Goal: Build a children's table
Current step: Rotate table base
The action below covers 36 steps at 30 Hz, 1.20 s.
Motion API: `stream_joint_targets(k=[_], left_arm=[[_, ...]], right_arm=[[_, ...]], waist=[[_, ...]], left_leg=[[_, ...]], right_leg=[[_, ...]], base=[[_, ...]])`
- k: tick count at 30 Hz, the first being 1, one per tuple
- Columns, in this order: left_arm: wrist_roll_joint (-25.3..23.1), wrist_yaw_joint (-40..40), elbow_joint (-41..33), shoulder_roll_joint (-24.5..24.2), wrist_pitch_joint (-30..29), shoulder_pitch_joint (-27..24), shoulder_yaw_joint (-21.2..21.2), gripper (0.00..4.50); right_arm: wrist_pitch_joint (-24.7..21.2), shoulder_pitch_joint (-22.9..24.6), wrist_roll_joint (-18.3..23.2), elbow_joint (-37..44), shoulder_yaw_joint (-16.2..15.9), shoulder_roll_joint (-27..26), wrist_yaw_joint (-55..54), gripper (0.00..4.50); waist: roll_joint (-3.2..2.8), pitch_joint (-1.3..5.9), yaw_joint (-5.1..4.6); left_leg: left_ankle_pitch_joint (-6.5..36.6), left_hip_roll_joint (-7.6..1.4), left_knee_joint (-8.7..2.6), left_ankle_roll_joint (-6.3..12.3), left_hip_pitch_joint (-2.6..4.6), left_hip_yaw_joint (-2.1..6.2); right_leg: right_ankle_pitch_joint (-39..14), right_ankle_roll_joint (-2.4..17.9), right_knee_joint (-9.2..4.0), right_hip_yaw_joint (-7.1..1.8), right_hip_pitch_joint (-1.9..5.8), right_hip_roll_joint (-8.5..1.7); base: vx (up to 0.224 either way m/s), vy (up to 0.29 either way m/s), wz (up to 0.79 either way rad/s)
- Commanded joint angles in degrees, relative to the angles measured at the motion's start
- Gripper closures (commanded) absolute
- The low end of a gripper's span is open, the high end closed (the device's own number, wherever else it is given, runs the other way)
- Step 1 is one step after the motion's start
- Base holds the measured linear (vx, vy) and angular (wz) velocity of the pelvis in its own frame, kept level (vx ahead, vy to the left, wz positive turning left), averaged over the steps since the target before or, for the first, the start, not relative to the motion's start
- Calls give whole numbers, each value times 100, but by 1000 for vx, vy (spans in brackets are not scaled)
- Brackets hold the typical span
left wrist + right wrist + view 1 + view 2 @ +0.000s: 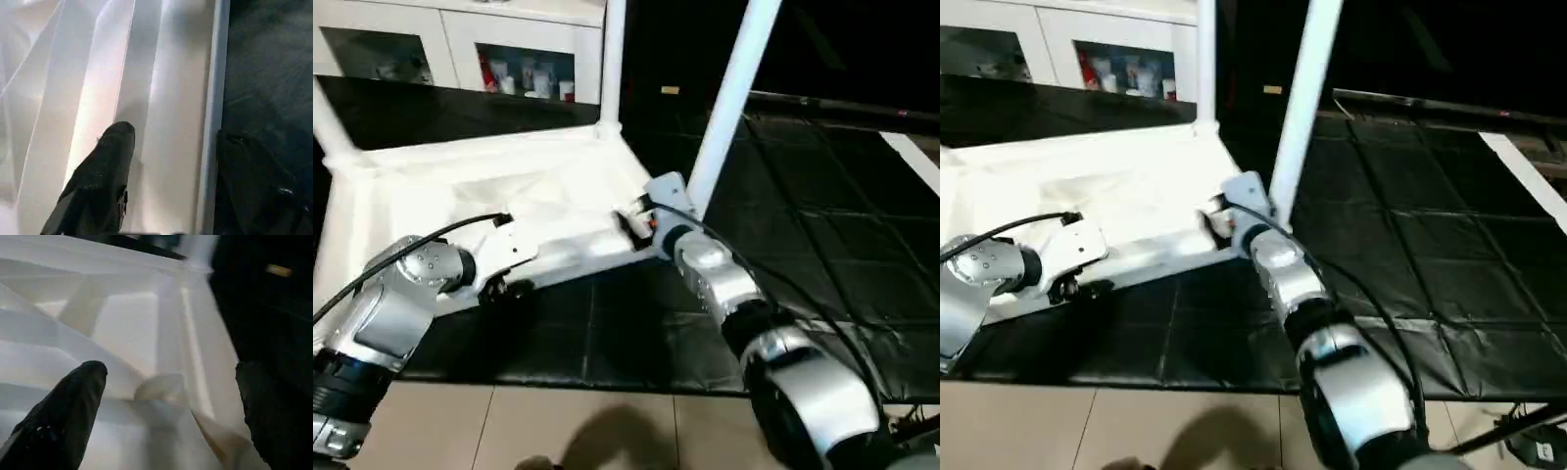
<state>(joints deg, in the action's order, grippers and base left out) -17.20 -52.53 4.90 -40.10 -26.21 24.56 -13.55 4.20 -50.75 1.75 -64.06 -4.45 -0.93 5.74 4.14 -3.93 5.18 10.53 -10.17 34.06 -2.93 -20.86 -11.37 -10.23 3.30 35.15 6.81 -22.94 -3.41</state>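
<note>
Black floor mat (822,225) under the upside-down children's table (460,196), at least 3 legs up. Both my tools, left tool (168,142) and right tool (171,382), sit wide open, gripping nothing.

Both forearms are showing as rounded, brushed-silver shells with black bands between the segments. The left forearm (386,313) is ending in a silver disc-shaped joint with small dark screw holes, and past that joint a flat white bracket is carrying black knobs underneath. A thin black cable (421,245) is arching over the same joint. The right forearm (803,392) is widening into a bulbous silver shell ringed in black, with a black cable (783,294) trailing alongside it. Beyond it, the wrist is showing a small orange mark. The fingers (98,186) of the left gripper and the fingers (58,421) of the right are looking matte black, thick and round-tipped.
</note>
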Motion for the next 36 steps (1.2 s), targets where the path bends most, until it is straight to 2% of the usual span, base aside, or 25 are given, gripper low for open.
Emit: stream_joint_targets(k=[1, 2, 5, 8, 10, 12, 14, 17, 20, 21, 22, 24, 25, 26, 27, 28, 29, 30, 31, 32, 33, 34, 35, 36], left_arm=[[-125, 343, 169, 42, 122, 184, 142, 153], [-126, 406, 212, 69, 156, 208, 158, 153], [-188, 837, 592, 184, 563, 411, 153, 153], [-197, 1172, 866, 323, 945, 532, 140, 153], [-134, 1358, 966, 476, 1111, 581, 191, 153], [4, 1578, 1030, 710, 1146, 596, 327, 153], [162, 1850, 1086, 949, 1250, 547, 483, 153], [511, 2038, 873, 1238, 1310, 415, 809, 153], [1102, 1683, 425, 1456, 1261, 149, 1065, 153], [1395, 1530, 232, 1517, 1250, 0, 1143, 153], [1670, 1374, -8, 1565, 1118, -188, 1219, 153], [2116, 1063, -483, 1595, 817, -606, 1347, 153], [2392, 919, -808, 1614, 532, -946, 1494, 153], [2687, 808, -1090, 1601, 337, -1322, 1680, 153], [2774, 787, -1166, 1590, 300, -1437, 1739, 122], [2881, 802, -1252, 1592, 205, -1599, 1884, 117], [2972, 819, -1287, 1589, 121, -1728, 2050, 117], [3000, 813, -1297, 1556, 105, -1793, 2116, 117], [3018, 795, -1316, 1434, 57, -1970, 2288, 117], [3014, 792, -1318, 1411, 49, -1997, 2314, 92], [2881, 757, -1408, 1152, -135, -2190, 2455, 81], [2712, 686, -1480, 849, -352, -2363, 2575, 81], [2580, 641, -1545, 607, -634, -2485, 2709, 77], [2479, 561, -1593, 382, -890, -2582, 2823, 66]], right_arm=[[49, -63, -35, -229, 250, 255, -315, 0], [54, -70, -34, -260, 271, 284, -358, 0], [101, -117, -39, -499, 404, 638, -703, 0], [160, -147, -29, -620, 497, 863, -700, 0], [202, -145, -1, -633, 538, 941, -609, 0], [264, -116, 64, -611, 574, 979, -365, 0], [369, -16, 100, -625, 578, 1025, -118, 0], [480, 186, 110, -545, 590, 1064, 94, 0], [870, 390, 110, -396, 529, 1090, 435, 0], [1056, 494, 181, -291, 564, 1079, 744, 0], [1119, 595, 243, -165, 586, 1078, 979, 0], [1300, 819, 482, 155, 719, 1025, 1319, 0], [1259, 1015, 714, 496, 805, 982, 1620, 0], [1209, 1250, 875, 907, 807, 956, 1873, 0], [1196, 1325, 909, 1034, 795, 951, 1942, 0], [1190, 1445, 957, 1241, 792, 934, 1936, 0], [1103, 1554, 1016, 1437, 788, 911, 1942, 0], [1088, 1607, 992, 1519, 756, 918, 1921, 0], [1096, 1761, 937, 1747, 665, 932, 1894, 0], [1103, 1786, 929, 1784, 650, 934, 1892, 0], [940, 1966, 944, 2049, 557, 955, 2029, 0], [767, 2134, 1004, 2302, 481, 969, 2211, 0], [534, 2274, 1129, 2534, 437, 971, 2430, 0], [282, 2388, 1290, 2745, 391, 975, 2691, 0]], waist=[[-199, 409, -51], [-196, 406, -53], [-188, 428, -7], [-172, 433, 39], [-162, 435, 55], [-147, 451, 55], [-106, 457, 22], [-119, 461, -16], [-91, 467, -48], [-128, 467, -47], [-110, 476, -55], [-136, 454, -81], [-169, 449, -94], [-153, 437, -104], [-154, 413, -130], [-176, 411, -132], [-168, 374, -149], [-169, 374, -149], [-171, 354, -139], [-159, 327, -146], [-159, 327, -146], [-120, 308, -174], [-112, 312, -173], [-125, 295, -186]], left_leg=[[1303, -413, -419, -375, 162, 207], [1288, -409, -421, -369, 152, 209], [1222, -396, -388, -325, 183, 179], [1154, -396, -389, -283, 145, 183], [1139, -408, -384, -290, 153, 176], [1049, -407, -379, -275, 103, 192], [995, -403, -367, -191, 56, 200], [934, -394, -342, -69, 40, 198], [811, -401, -333, 9, -10, 205], [868, -397, -320, 44, 20, 190], [859, -400, -313, 76, 2, 190], [906, -426, -331, 175, 24, 192], [978, -433, -334, 193, 28, 193], [1016, -451, -346, 212, 13, 197], [1160, -444, -360, 212, 33, 197], [1241, -427, -361, 192, 66, 186], [1401, -412, -381, 164, 66, 186], [1496, -403, -380, 143, 86, 191], [1682, -400, -383, 92, 133, 195], [1820, -401, -401, 39, 122, 216], [1820, -401, -401, 39, 122, 216], [1991, -390, -410, 16, 127, 239], [1989, -383, -411, 29, 129, 253], [2031, -383, -419, 43, 137, 254]], right_leg=[[-1231, 767, -385, -516, 245, -634], [-1230, 755, -385, -511, 246, -623], [-1046, 799, -380, -514, 216, -616], [-983, 755, -357, -499, 249, -603], [-922, 758, -343, -501, 242, -609], [-833, 775, -314, -494, 295, -627], [-812, 806, -310, -491, 318, -643], [-790, 902, -330, -489, 327, -656], [-687, 966, -306, -485, 366, -673], [-686, 992, -325, -487, 334, -661], [-626, 1021, -304, -489, 356, -669], [-606, 1099, -316, -487, 320, -631], [-633, 1130, -302, -497, 331, -639], [-654, 1112, -315, -502, 343, -649], [-916, 1053, -362, -494, 313, -621], [-1075, 1024, -388, -492, 286, -584], [-1395, 932, -443, -489, 272, -565], [-1602, 882, -471, -483, 262, -564], [-1961, 788, -526, -476, 221, -555], [-2252, 678, -544, -473, 218, -563], [-2252, 678, -544, -473, 218, -563], [-2686, 483, -580, -472, 210, -565], [-2824, 369, -584, -477, 212, -564], [-2907, 343, -597, -478, 189, -551]], base=[[0, 0, 0], [0, 0, 0], [0, 0, 0], [0, 0, 0], [0, 0, 0], [0, 0, 0], [0, 0, 0], [0, 0, 0], [0, 0, 0], [0, 0, 0], [0, 0, 0], [0, 0, 0], [0, 0, 0], [0, 0, 0], [0, 0, 0], [0, 0, 0], [0, 0, 0], [0, 0, 0], [0, 0, 0], [0, 0, 0], [0, 0, 0], [0, 0, 0], [0, 0, 0], [0, 0, 0]])
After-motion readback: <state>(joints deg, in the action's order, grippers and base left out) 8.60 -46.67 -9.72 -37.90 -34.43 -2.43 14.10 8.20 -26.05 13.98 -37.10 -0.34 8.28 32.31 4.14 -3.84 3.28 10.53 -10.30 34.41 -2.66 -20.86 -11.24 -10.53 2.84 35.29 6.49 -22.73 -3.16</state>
